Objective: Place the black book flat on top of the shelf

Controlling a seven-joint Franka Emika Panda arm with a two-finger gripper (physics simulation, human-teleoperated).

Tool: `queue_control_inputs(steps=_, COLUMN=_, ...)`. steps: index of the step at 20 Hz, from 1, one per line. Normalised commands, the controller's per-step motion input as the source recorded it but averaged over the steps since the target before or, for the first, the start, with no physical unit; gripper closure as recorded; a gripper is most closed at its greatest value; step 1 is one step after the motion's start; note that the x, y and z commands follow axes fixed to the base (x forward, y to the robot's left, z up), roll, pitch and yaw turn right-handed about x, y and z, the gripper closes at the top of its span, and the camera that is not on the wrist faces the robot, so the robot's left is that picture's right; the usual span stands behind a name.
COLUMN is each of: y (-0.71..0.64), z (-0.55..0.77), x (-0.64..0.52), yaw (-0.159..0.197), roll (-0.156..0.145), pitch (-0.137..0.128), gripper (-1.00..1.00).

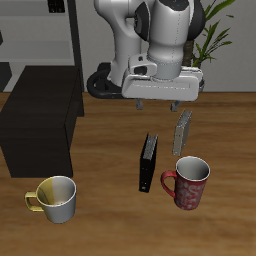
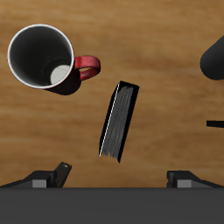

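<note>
The black book (image 1: 148, 162) stands on its edge on the wooden table, between the table's middle and its front edge. It also shows in the wrist view (image 2: 118, 121), seen from above. My gripper (image 1: 160, 104) hangs open and empty above the table, farther back than the book and well above it. In the wrist view the gripper (image 2: 118, 179) has its fingertips (image 2: 50, 175) wide apart with nothing between them. The shelf (image 1: 40, 120) is a large black low cabinet with a flat top, standing off to the side of the book.
A slim grey book (image 1: 182, 132) stands just behind the black book. A red mug (image 1: 188, 182) (image 2: 44, 57) sits close beside the black book. A white and yellow mug (image 1: 56, 198) stands near the front edge, before the shelf. A tall grey rack (image 1: 60, 30) is at the back.
</note>
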Motion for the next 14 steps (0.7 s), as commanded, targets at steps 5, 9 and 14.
queue_control_inputs(steps=5, y=-0.04, z=-0.36, x=0.18, yaw=-0.026, roll=-0.001, pitch=0.027, gripper=-1.00)
queue_control_inputs(steps=9, y=0.05, z=-0.32, x=0.14, yaw=-0.004, roll=0.010, pitch=0.025, gripper=-1.00)
queue_control_inputs(steps=14, y=0.07, z=-0.16, x=0.08, yaw=-0.013, roll=0.001, pitch=-0.005, gripper=-1.00)
